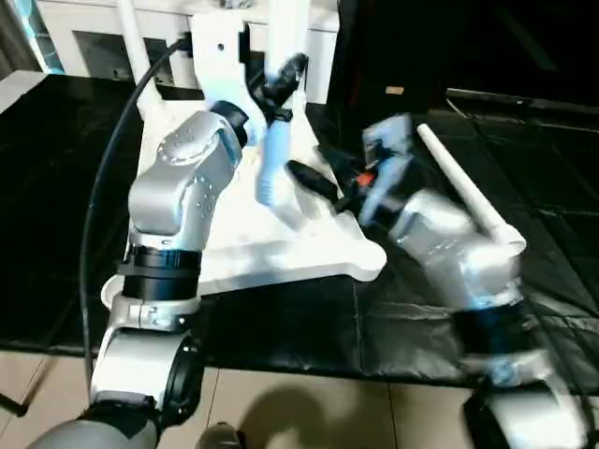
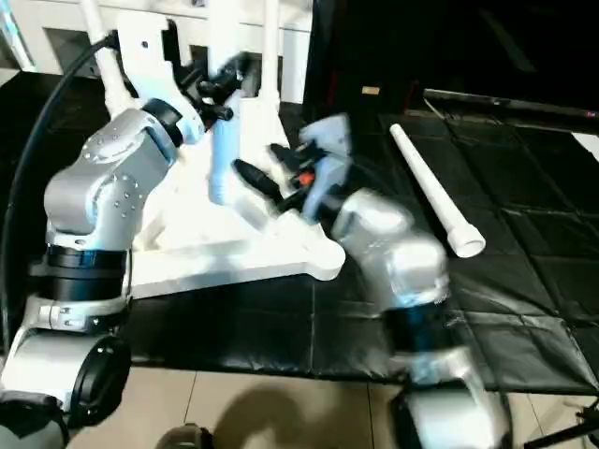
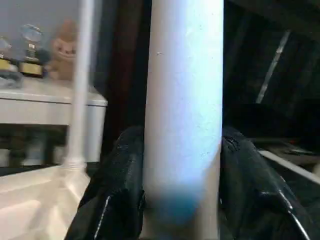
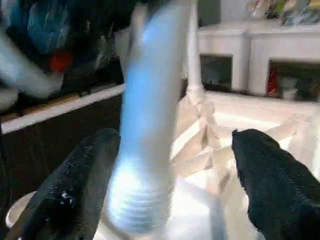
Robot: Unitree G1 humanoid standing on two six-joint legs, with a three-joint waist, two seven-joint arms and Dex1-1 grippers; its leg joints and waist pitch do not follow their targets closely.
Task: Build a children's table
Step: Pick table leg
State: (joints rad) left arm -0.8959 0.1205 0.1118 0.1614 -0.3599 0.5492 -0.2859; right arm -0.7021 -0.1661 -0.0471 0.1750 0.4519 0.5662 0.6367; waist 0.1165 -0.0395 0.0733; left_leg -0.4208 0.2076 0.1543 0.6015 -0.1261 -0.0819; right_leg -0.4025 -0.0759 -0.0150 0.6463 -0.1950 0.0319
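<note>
Black rubbery fingers (image 3: 117,190) of our left gripper (image 1: 281,89) clamp a white tapered plastic tube leg (image 1: 273,159) on both sides. Its long axis runs nearly upright, lower end hanging just above the white ribbed plastic tabletop (image 1: 281,253), which lies underside up on the black mat (image 1: 374,327).

Our right gripper (image 4: 165,180) stands spread wide around that same leg's threaded end, touching nothing that we can see — so the left arm alone carries it, and the socket lies off to the right.

We count four legs: the held one, two slim ones upright in far corner sockets (image 1: 131,42), and one lying loose on the mat (image 1: 468,201) beside our right forearm. One tabletop.
</note>
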